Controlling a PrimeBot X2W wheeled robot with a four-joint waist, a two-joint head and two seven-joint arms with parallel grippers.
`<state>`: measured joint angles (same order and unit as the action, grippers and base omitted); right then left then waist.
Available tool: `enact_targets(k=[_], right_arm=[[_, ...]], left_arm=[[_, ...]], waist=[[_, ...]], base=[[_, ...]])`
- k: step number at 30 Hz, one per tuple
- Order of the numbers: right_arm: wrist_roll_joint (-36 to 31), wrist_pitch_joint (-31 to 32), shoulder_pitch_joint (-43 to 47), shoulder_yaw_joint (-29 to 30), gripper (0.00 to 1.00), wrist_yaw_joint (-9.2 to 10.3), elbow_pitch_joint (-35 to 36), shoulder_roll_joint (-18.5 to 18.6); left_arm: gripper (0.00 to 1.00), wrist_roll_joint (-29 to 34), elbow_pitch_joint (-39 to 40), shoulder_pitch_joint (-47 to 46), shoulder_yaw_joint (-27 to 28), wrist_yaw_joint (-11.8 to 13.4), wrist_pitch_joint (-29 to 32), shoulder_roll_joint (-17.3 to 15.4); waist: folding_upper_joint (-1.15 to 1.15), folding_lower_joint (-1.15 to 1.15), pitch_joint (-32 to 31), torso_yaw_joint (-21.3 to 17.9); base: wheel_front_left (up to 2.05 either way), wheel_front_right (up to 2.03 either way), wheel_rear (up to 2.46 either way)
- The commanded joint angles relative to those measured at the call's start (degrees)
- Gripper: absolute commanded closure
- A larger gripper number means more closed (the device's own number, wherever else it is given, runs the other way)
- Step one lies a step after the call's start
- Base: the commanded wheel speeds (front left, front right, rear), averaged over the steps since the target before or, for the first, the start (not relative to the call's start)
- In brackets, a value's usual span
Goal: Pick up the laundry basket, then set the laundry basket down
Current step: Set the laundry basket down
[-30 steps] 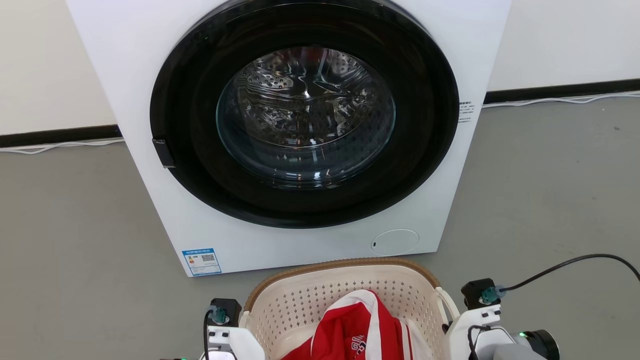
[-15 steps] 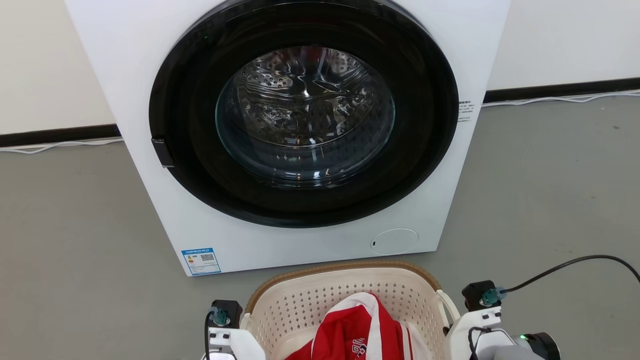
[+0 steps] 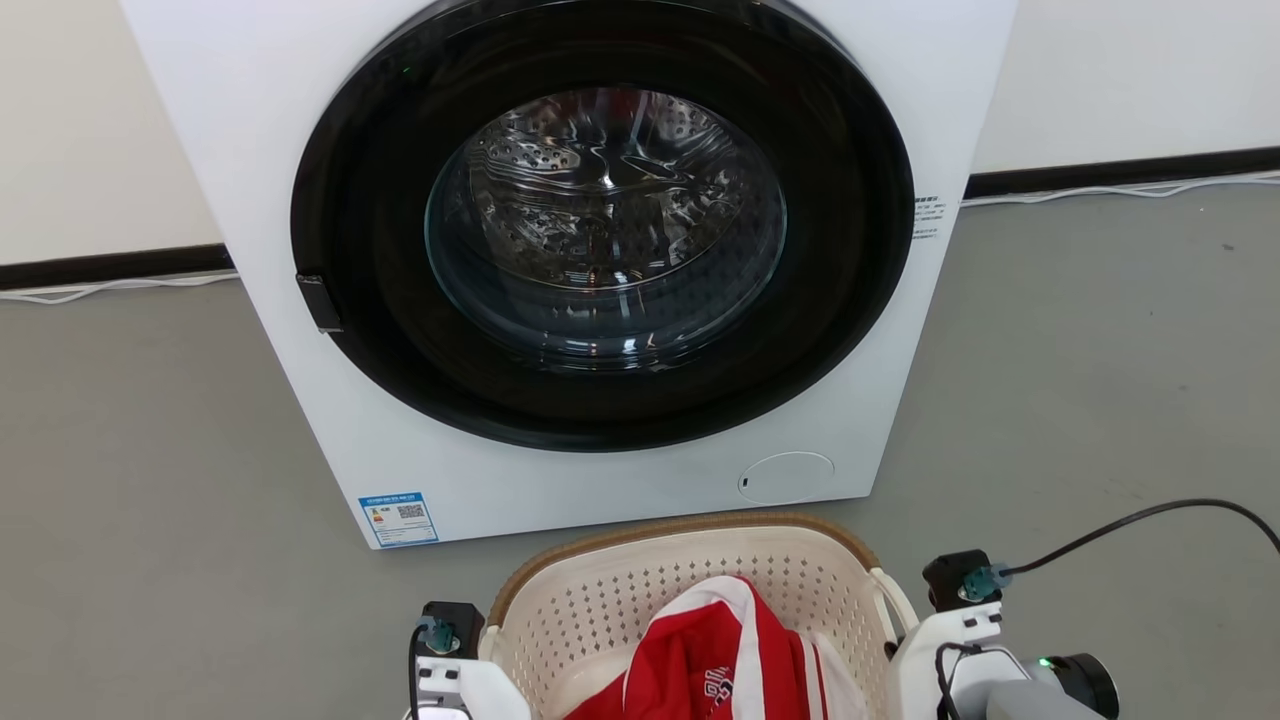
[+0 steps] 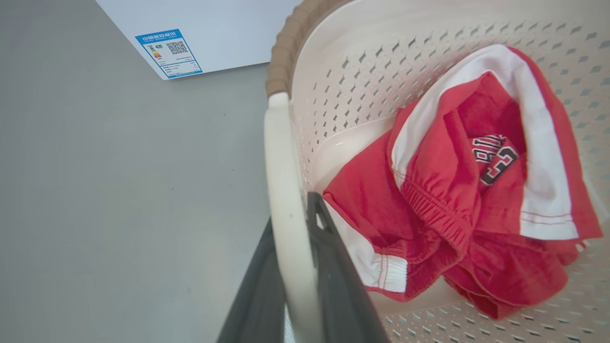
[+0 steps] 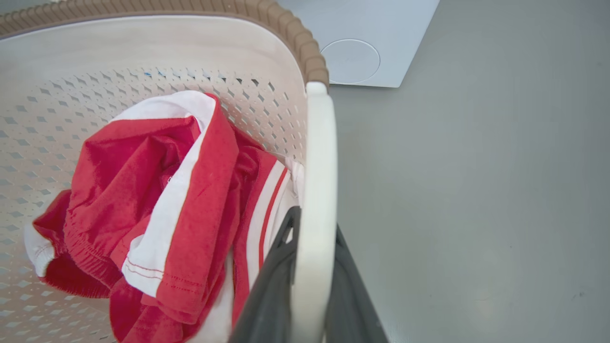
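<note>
The laundry basket (image 3: 690, 560) lies just in front of the washing machine (image 3: 300, 150), below its round door, with its long axis parallel to the machine's front. A white loop handle stands at each short end. The left gripper (image 4: 291, 214) has its fingers clamped on the left handle (image 4: 281, 157), and the right gripper (image 5: 314, 224) on the right handle (image 5: 320, 143), so neither arm is nearer. I cannot tell whether the basket touches the floor (image 3: 150, 450). Count: one basket, two handles, two grippers, two red-and-white garments (image 3: 720, 650) inside.
</note>
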<state>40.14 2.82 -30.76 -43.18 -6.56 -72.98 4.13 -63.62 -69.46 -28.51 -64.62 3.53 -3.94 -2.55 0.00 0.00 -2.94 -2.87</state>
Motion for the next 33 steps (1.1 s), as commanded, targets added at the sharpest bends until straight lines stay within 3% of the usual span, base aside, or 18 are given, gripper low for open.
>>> enact_targets(k=[1, 17, 33], right_arm=[[0.2, -1.1, -2.0, -1.5, 1.0, -0.92, 1.3, -1.2], [2.3, -4.6, -2.4, -3.3, 1.0, -0.92, 2.3, -1.2], [2.3, -15.7, -11.8, -3.9, 1.0, -0.92, 3.3, -0.1]], left_arm=[[1.0, 0.1, 0.7, -2.6, 0.2, -0.5, -1.4, -0.3], [1.0, 0.1, 0.4, -5.5, -1.3, 0.5, -2.5, -0.3], [1.0, 2.2, -0.8, -19.3, -1.7, 2.9, -6.8, -0.3]], waist=[[0.0, 0.0, 0.2, 0.0], [0.0, 0.0, 4.4, 0.2], [0.0, 0.0, 26.8, 1.5]], base=[[0.0, 0.0, 0.0], [0.0, 0.0, 0.0], [0.0, 0.0, 0.0]])
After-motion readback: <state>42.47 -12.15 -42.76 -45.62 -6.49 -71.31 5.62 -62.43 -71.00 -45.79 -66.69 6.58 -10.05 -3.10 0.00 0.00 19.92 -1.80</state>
